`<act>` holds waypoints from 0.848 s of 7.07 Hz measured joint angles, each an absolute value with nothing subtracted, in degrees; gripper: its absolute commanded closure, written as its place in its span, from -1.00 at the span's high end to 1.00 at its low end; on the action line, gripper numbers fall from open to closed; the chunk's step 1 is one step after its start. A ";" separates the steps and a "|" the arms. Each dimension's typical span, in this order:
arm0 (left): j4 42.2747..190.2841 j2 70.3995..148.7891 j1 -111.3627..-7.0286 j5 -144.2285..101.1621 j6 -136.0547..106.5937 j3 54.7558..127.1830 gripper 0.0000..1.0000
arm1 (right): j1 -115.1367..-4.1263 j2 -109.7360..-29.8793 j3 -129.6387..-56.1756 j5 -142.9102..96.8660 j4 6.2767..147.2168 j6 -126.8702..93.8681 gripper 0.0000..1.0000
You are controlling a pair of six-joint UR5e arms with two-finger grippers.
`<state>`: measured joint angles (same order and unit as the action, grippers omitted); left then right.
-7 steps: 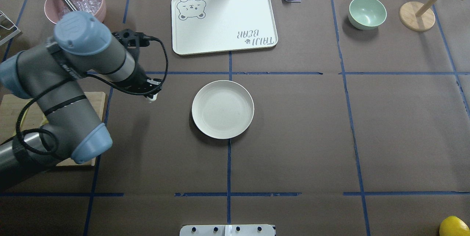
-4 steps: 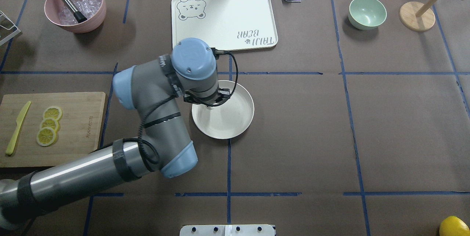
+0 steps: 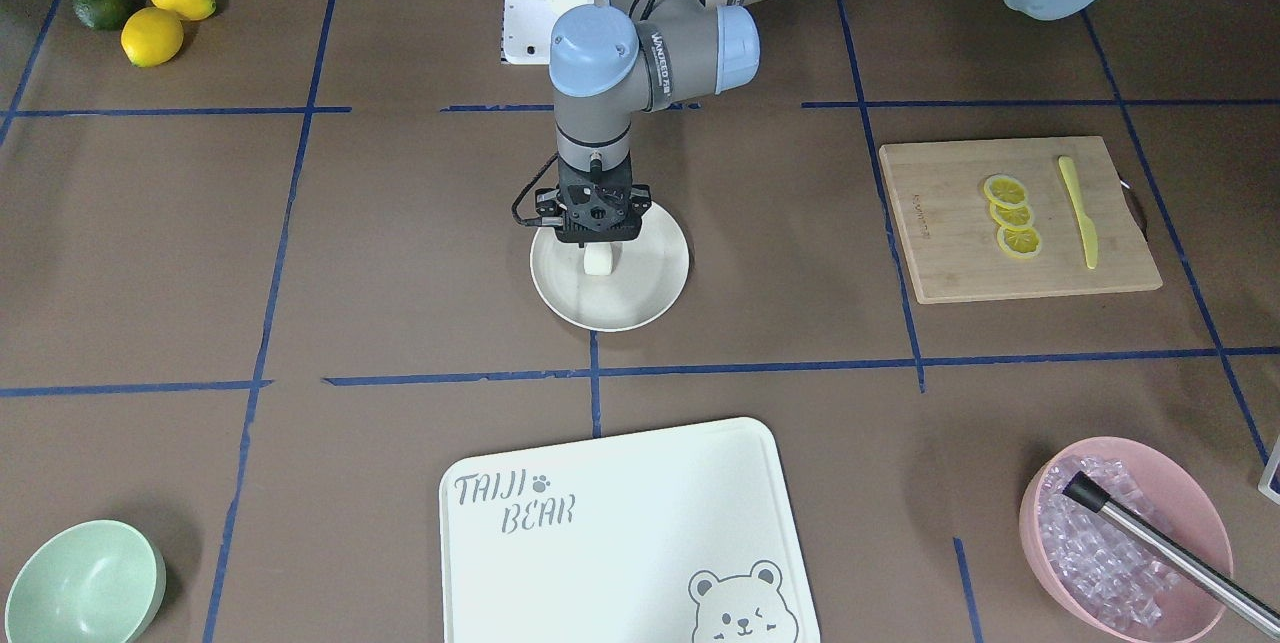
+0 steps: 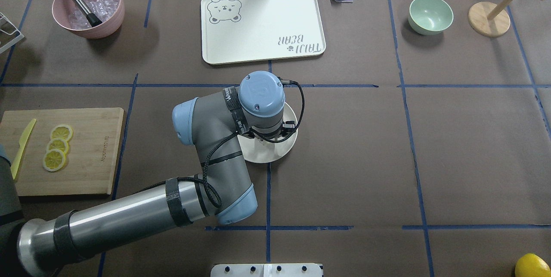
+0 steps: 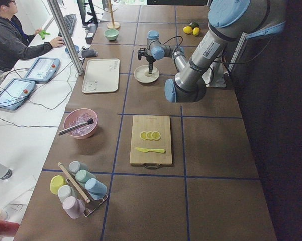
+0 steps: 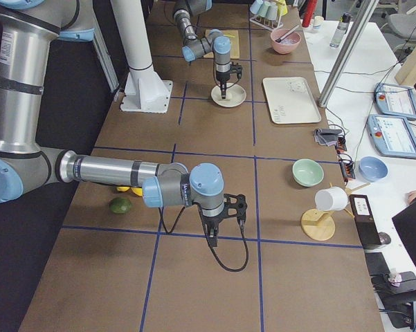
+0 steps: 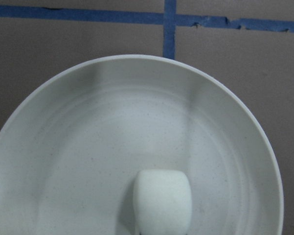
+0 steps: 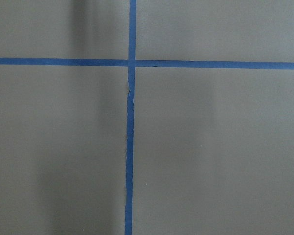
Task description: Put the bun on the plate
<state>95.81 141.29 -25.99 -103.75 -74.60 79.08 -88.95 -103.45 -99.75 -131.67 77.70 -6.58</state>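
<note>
The bun, a small white rounded lump, is over the middle of the round cream plate. My left gripper points straight down above it and is opening to let go of the bun. In the left wrist view the bun sits at the bottom centre, just over the plate. I cannot tell whether it touches the plate. In the overhead view the left arm hides the bun and much of the plate. My right gripper hangs over bare table, far from the plate; I cannot tell whether it is open or shut.
A bear-printed tray lies beyond the plate. A cutting board with lemon slices and a yellow knife lies to the left. A pink bowl, a green bowl and a wooden stand stand along the far edge.
My left arm has swung to the right from beside the cutting board to over the plate, carrying the bun with it.
</note>
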 measured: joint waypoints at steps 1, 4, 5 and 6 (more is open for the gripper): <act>95.84 141.27 -26.46 -104.00 -74.39 79.31 1.00 | -88.91 -103.45 -99.76 -131.59 77.70 -6.57 1.00; 95.23 136.68 -34.10 -114.68 -66.44 84.90 1.00 | -88.75 -103.32 -99.76 -131.47 77.70 -6.51 1.00; 95.10 131.52 -38.84 -119.57 -60.37 88.90 1.00 | -88.68 -103.13 -99.76 -131.45 77.72 -6.50 1.00; 95.04 126.47 -44.31 -123.96 -53.19 91.43 1.00 | -88.64 -102.88 -99.76 -131.49 77.76 -6.50 1.00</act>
<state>95.04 126.47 -44.31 -123.96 -53.19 91.43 -88.64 -102.88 -99.76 -131.49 77.76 -6.50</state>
